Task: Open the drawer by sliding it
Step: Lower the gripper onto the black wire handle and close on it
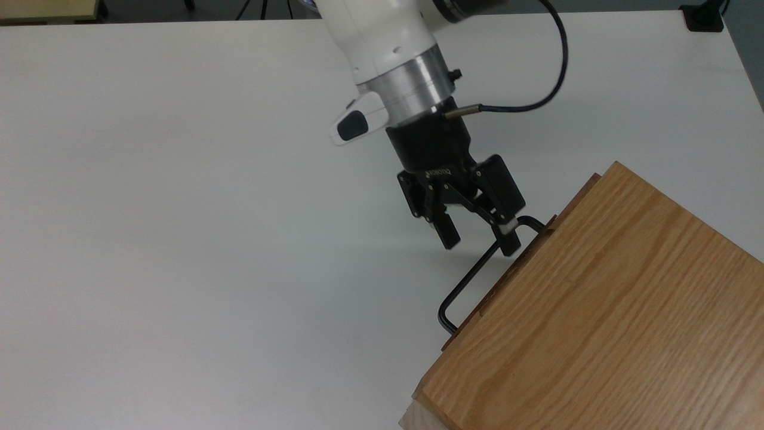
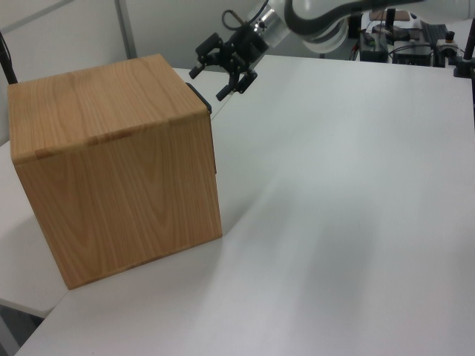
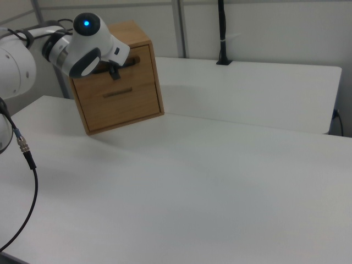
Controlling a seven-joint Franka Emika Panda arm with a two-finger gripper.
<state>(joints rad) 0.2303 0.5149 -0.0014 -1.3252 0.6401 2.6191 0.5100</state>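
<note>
Gripper (image 1: 480,242) is seen spread open at the drawer (image 3: 129,62) handle (image 1: 477,272) in top view; two drawer fronts are revealed in right view.

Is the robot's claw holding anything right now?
No, nothing yet. The gripper is open, with its fingers either side of the upper end of the drawer's black handle, not closed on it.
</note>
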